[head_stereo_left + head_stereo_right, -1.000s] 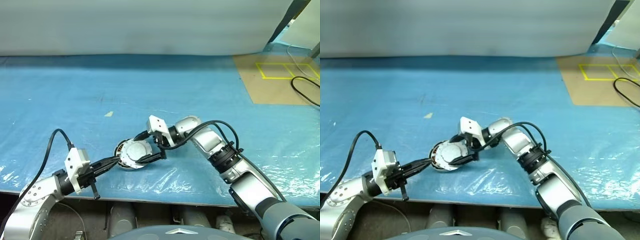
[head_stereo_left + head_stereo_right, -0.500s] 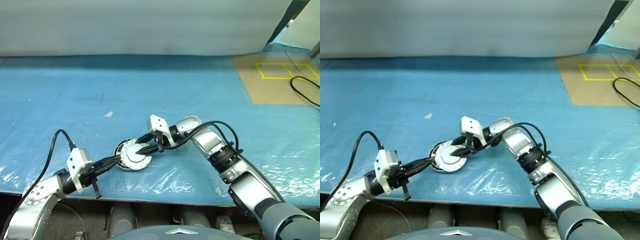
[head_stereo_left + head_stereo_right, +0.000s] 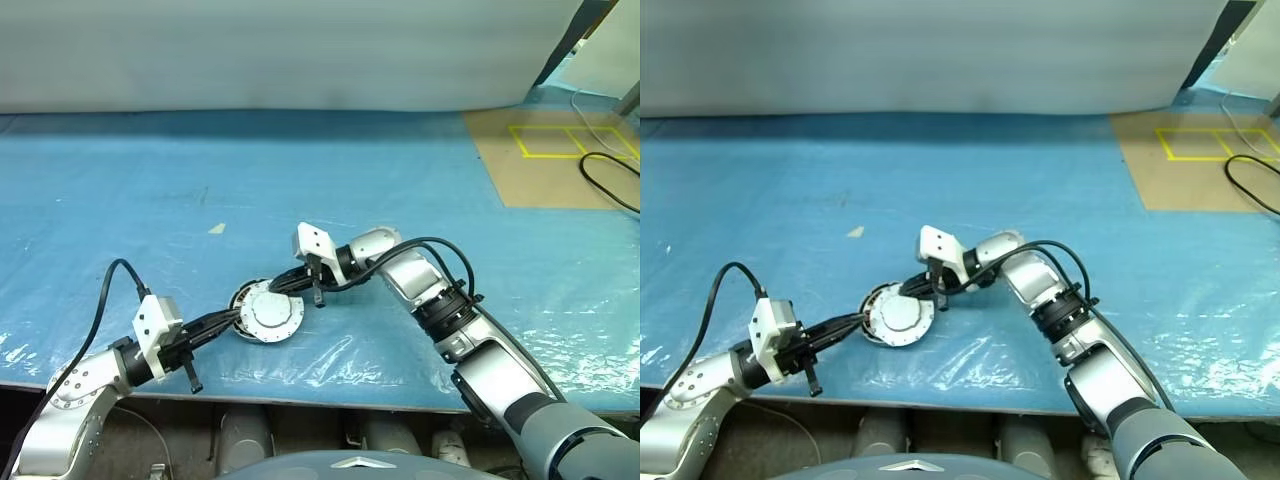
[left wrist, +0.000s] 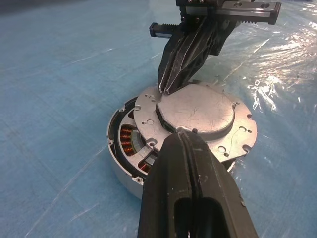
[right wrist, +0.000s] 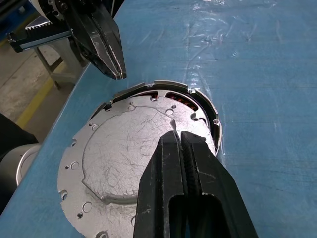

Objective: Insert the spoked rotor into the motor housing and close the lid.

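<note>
Both grippers — left [image 4: 179, 136], right [image 5: 180, 136] — pinched together, tips meeting the lid [image 4: 198, 116] from opposite edges, skewed over the motor housing [image 4: 121, 163].

The right gripper [image 5: 180, 136] has both black fingers pressed together, tips resting over the plain grey face of the lid [image 5: 124, 163]. The lid lies offset across the motor housing [image 5: 205, 111], leaving a crescent of copper-coloured windings [image 5: 179, 100] exposed. The left gripper [image 5: 115, 72], jaws together, points at the housing's left rim. Blue plastic sheet [image 5: 267, 74] covers the table.
</note>
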`<state>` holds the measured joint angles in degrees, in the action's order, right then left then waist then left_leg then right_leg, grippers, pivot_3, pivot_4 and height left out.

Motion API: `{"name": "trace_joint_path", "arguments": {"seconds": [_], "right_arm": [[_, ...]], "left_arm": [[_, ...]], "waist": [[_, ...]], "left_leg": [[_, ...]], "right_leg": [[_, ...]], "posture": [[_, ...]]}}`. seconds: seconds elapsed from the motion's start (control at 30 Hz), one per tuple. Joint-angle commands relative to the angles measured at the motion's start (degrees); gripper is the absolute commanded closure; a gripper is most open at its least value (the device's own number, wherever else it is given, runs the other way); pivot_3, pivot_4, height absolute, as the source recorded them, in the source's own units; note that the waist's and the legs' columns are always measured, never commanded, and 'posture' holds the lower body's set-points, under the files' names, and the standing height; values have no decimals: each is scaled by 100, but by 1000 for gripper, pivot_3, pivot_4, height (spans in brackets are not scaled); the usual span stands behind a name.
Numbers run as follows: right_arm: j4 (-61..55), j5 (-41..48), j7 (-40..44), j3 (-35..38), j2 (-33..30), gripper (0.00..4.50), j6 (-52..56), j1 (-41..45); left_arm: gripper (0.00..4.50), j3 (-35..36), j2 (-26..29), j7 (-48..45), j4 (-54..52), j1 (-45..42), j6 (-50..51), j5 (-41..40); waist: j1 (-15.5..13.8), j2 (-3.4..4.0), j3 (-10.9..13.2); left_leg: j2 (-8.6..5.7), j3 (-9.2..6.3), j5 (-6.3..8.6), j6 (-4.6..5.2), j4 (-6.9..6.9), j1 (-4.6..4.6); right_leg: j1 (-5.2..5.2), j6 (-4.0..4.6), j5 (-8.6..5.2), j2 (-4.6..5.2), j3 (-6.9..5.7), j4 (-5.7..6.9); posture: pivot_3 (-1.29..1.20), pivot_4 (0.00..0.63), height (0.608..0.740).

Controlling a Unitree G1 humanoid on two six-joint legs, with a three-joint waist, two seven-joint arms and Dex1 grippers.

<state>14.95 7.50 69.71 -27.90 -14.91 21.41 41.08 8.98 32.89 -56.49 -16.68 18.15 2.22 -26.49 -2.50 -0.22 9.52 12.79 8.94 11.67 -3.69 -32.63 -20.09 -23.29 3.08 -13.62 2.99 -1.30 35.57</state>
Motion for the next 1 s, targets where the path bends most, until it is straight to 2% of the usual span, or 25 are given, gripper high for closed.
{"name": "trace_joint_path", "arguments": {"seconds": [0.03,0.33,0.4,0.43,0.73,1.0], "right_arm": [[-572,246,176,211,-120,3856,95,21],[-1036,270,279,19,-249,811,335,-281],[-1011,111,168,-78,-242,178,266,-322],[-958,34,67,-99,-211,26,232,-328],[-737,-75,-60,-236,-154,26,111,-412],[-285,-481,-306,-421,-54,26,-440,-465]], "left_arm": [[4500,195,26,16,-93,47,-113,-93],[4500,106,-36,38,-182,207,-116,-46],[4500,64,-71,55,-217,252,-114,-43],[4500,45,-85,61,-228,270,-121,-31],[4500,-94,-138,88,-186,262,-195,73],[4500,-91,-144,103,-140,208,-218,88]], "waist": [[-1,0,0],[2,0,0],[4,0,0],[5,0,0],[3,0,0],[17,-1,-1]], "left_leg": [[0,0,0,0,0,0],[1,0,1,2,-1,1],[1,0,1,2,0,2],[1,0,1,1,0,2],[1,0,0,1,-2,2],[0,0,1,2,-3,10]], "right_leg": [[0,0,0,0,0,0],[0,0,0,0,0,0],[0,0,0,0,0,1],[0,0,0,-1,0,1],[1,0,0,0,0,2],[4,0,0,0,3,8]], "posture": [[0,150,740],[0,150,740],[0,150,740],[0,150,740],[0,150,740],[0,150,740]]}}
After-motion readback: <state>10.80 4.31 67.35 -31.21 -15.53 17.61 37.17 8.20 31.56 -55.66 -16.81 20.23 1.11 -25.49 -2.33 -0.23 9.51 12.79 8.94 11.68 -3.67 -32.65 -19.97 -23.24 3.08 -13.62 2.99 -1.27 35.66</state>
